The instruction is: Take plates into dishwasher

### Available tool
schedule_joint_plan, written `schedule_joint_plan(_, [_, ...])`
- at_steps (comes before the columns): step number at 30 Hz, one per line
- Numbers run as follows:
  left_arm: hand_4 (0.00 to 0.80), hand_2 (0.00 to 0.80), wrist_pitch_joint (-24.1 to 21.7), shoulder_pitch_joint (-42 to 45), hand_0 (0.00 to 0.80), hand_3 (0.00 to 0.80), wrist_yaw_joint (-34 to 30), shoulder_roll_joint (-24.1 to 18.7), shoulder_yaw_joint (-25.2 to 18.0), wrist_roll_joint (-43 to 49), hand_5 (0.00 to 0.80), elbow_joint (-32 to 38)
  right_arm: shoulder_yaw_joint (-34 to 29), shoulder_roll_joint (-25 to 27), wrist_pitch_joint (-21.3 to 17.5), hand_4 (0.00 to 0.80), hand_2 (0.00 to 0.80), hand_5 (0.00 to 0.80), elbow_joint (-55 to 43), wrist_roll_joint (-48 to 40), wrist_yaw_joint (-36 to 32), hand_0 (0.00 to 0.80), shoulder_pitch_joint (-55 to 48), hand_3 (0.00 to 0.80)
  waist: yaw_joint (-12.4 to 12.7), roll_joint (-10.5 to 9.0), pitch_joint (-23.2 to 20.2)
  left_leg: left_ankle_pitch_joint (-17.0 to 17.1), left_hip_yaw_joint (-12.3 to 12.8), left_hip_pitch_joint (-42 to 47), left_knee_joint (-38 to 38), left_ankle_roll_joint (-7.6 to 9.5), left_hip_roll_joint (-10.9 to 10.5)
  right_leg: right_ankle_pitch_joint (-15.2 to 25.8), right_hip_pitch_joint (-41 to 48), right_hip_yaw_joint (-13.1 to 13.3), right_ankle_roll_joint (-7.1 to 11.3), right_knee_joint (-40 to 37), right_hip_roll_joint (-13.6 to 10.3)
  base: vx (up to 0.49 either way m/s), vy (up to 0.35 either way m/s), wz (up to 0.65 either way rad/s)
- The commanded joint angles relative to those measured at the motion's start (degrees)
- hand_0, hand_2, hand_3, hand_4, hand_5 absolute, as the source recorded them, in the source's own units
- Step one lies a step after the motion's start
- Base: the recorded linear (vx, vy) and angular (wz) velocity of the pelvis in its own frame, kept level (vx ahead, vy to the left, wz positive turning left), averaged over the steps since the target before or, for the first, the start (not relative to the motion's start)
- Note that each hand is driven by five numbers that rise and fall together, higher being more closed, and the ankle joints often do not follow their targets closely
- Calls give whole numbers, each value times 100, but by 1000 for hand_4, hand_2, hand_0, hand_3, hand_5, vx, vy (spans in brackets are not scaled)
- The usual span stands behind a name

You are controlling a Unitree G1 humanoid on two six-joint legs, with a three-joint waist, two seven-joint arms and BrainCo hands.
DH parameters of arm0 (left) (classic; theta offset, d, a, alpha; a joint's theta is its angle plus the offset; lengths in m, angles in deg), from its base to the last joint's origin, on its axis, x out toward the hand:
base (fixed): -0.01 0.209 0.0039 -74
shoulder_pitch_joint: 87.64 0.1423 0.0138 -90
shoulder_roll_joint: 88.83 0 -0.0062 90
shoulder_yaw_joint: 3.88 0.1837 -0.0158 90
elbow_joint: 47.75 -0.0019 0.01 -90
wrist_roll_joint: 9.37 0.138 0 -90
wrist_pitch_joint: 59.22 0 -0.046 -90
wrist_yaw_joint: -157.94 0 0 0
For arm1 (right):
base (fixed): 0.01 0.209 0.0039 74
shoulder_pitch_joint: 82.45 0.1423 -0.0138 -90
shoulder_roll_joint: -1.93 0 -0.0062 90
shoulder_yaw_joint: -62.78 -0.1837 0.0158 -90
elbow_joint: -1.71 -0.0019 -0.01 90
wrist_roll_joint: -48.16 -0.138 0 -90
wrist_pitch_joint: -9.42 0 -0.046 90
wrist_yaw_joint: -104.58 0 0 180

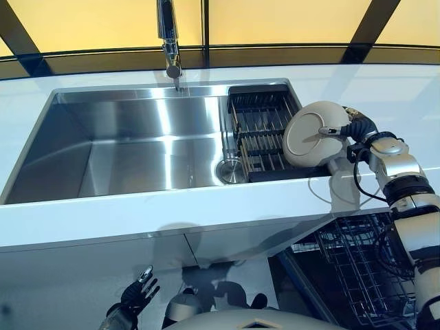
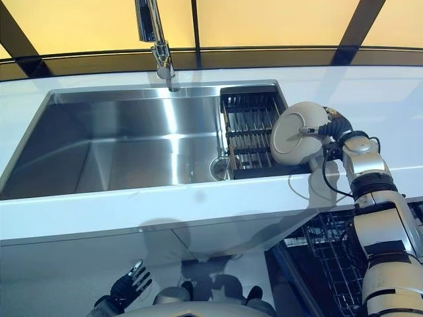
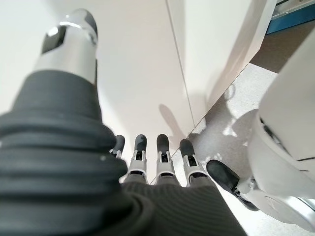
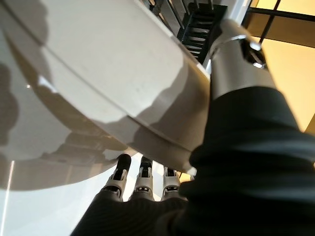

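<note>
A cream plate [image 1: 311, 137] is held upright over the right end of the sink, above the black dish rack [image 1: 258, 127]. My right hand [image 1: 357, 128] is shut on its right rim, thumb on the front face and fingers behind it. The right wrist view shows the plate's underside [image 4: 98, 64] close against that hand [image 4: 142, 184]. My left hand [image 1: 139, 292] hangs low in front of the cabinet, open and empty, with its fingers [image 3: 163, 152] straight. The open dishwasher's wire rack [image 1: 357, 265] shows at the lower right, below the counter.
A steel sink [image 1: 137, 148] with a faucet [image 1: 168, 41] fills the white counter [image 1: 206, 206]. The drain [image 1: 230, 168] sits beside the dish rack. White cabinet fronts [image 3: 147, 59] stand below the counter by the left hand.
</note>
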Motion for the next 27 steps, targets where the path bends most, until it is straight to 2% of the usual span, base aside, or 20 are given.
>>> schedule_joint_plan(1, [0,0,-207,-264,0,0,-169,-11,-7,-233,0,80,174,33,-266,0,0,0,183,-163,38,0,527,0,178,-50,111,-16,18,-360,-25,330,-346,-120,140,36,146,-10,-2,-36,-9,0])
schedule_joint_plan(6, [0,0,-223,-263,0,0,-191,-2,-25,-225,0,105,139,45,-298,0,0,0,170,-206,15,0,490,0,164,-12,173,8,34,-397,-25,322,-341,-115,121,34,149,-10,-10,0,0,0])
schedule_joint_plan(11, [0,0,-183,-274,0,0,-208,-12,20,-221,0,115,95,20,-187,0,0,0,88,-449,-220,0,423,0,75,24,177,11,-52,-409,-25,327,-353,-150,68,275,93,-10,79,13,0,0])
schedule_joint_plan(15, [0,0,-139,-330,0,0,-270,-27,102,-175,0,99,-32,-22,31,0,0,0,-32,-1011,-546,0,270,0,-31,37,151,8,-235,-432,-25,338,-382,-184,3,587,33,-10,186,9,2,5])
schedule_joint_plan(16, [0,0,-134,-339,0,0,-266,-29,113,-171,0,96,-53,-28,51,0,0,0,-41,-1059,-582,0,251,0,-37,33,145,8,-247,-434,-25,336,-383,-185,1,597,31,-10,189,23,-2,24])
schedule_joint_plan(18, [0,0,-109,-369,0,0,-248,-19,155,-106,0,85,-169,-72,151,201,201,201,-99,-1286,-729,201,167,201,-88,19,106,4,-340,-434,-25,340,-394,-200,-22,755,6,-10,241,40,-4,20])
schedule_joint_plan(20, [0,0,-92,-386,0,0,-228,-17,184,-89,0,88,-206,-89,197,232,232,232,-135,-1377,-756,232,144,232,-109,15,95,5,-385,-433,-25,339,-401,-203,-29,815,-4,-10,262,33,4,15])
schedule_joint_plan(21, [0,0,-75,-404,0,0,-214,-18,204,-77,0,68,-274,-127,225,298,298,298,-152,-1440,-815,298,115,298,-117,4,81,7,-397,-420,-25,329,-399,-201,-15,814,-3,-10,255,26,11,24])
schedule_joint_plan(22, [0,0,-75,-412,0,0,-203,-12,212,-76,0,56,-298,-143,255,402,402,402,-172,-1492,-835,402,120,402,-115,-4,72,9,-403,-416,-25,324,-396,-198,-10,813,-2,-10,252,31,17,26])
schedule_joint_plan(24, [0,0,-75,-418,0,0,-191,-9,210,-78,0,39,-316,-165,298,424,424,424,-185,-1560,-863,424,133,424,-116,-11,59,9,-413,-407,-25,320,-396,-197,-4,815,-2,-10,251,21,14,15])
schedule_joint_plan(25, [0,0,-71,-426,0,0,-180,-5,206,-71,0,9,-341,-208,341,543,543,543,-175,-1657,-921,543,165,543,-109,-21,43,9,-423,-389,-25,313,-395,-199,16,814,-2,-10,249,35,17,14])
schedule_joint_plan(26, [0,0,-67,-421,0,0,-176,-4,191,-53,0,-8,-370,-245,359,718,718,718,-178,-1695,-942,718,173,718,-104,-31,31,7,-423,-367,-25,308,-392,-203,38,809,-4,-10,247,43,22,13])
schedule_joint_plan(27, [0,0,-63,-415,0,0,-171,-3,183,-47,0,-18,-392,-274,367,800,800,800,-194,-1741,-934,800,175,800,-103,-36,22,3,-427,-352,-25,308,-390,-205,49,810,-8,-10,248,35,17,5])
